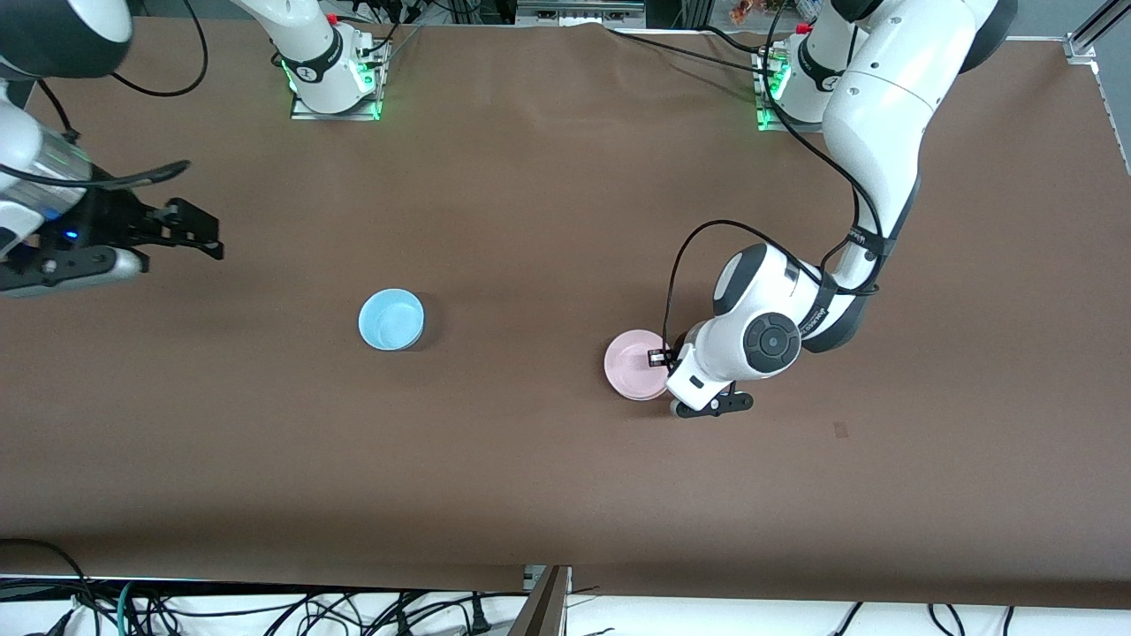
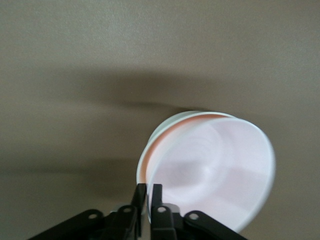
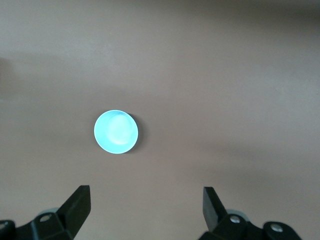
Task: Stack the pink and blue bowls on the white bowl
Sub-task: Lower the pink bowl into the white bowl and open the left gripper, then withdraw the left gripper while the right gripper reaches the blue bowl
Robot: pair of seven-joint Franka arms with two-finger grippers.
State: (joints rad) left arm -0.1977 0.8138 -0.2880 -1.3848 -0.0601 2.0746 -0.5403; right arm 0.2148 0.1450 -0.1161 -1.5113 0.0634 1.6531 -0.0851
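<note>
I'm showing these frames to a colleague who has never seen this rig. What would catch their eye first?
Most likely the left gripper, low toward the left arm's end of the table, shut on the rim of the pink bowl; in the left wrist view a whitish rim shows beside the pink one. Next, the blue bowl sits alone on the brown table, toward the right arm's end. The right gripper waits open there.

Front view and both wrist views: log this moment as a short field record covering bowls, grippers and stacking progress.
pink bowl: pale pink round plastic bowl, rim pinched by the left gripper, nested in a white bowl
white bowl: its edge shows just under the pink bowl's rim
blue bowl: light sky blue round plastic bowl, alone on the brown table, toward the right arm's end
left gripper: shut on the pink bowl's rim
right gripper: open, empty, waiting
progress: blue bowl not yet stacked
</note>
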